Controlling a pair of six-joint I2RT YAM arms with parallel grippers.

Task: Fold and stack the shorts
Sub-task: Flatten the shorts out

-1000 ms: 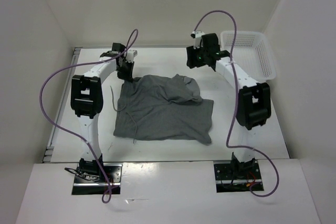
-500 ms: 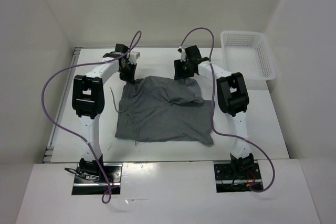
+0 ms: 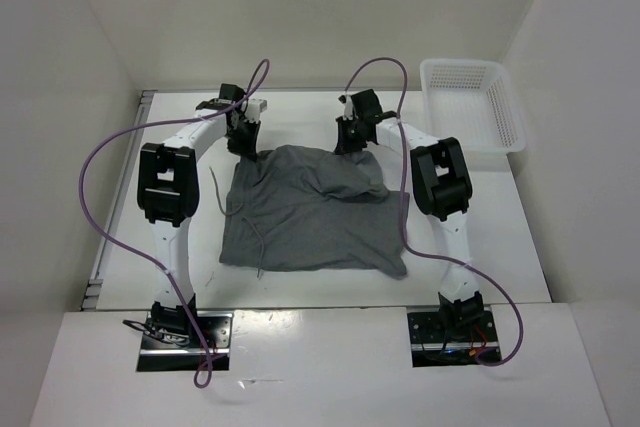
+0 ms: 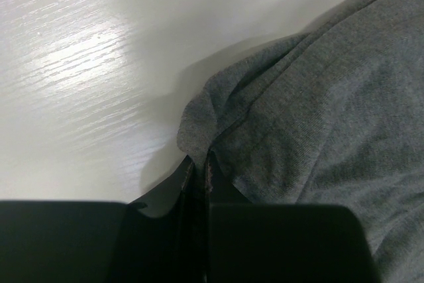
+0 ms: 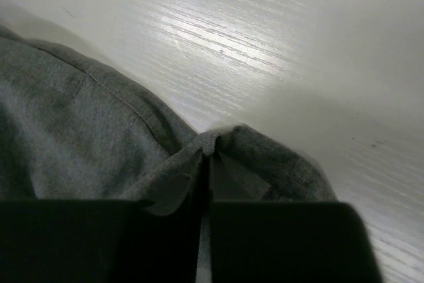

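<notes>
The grey shorts (image 3: 310,212) lie spread on the white table (image 3: 470,247), with a loose fold toward the right and a thin drawstring (image 3: 217,192) trailing off the left edge. My left gripper (image 3: 242,142) is at the far left corner, shut on the fabric's edge (image 4: 199,137). My right gripper (image 3: 352,142) is at the far right corner, its jaws shut with a pinched ridge of the shorts (image 5: 209,142) between them. Grey cloth (image 5: 79,137) fills the left of the right wrist view.
A white mesh basket (image 3: 475,102) stands at the back right of the table. White walls close in the table on the left, back and right. Purple cables (image 3: 100,207) loop from both arms.
My right arm swung left from beside the basket to the shorts' far right corner, and its jaws closed on the fabric. The left arm stayed put.
</notes>
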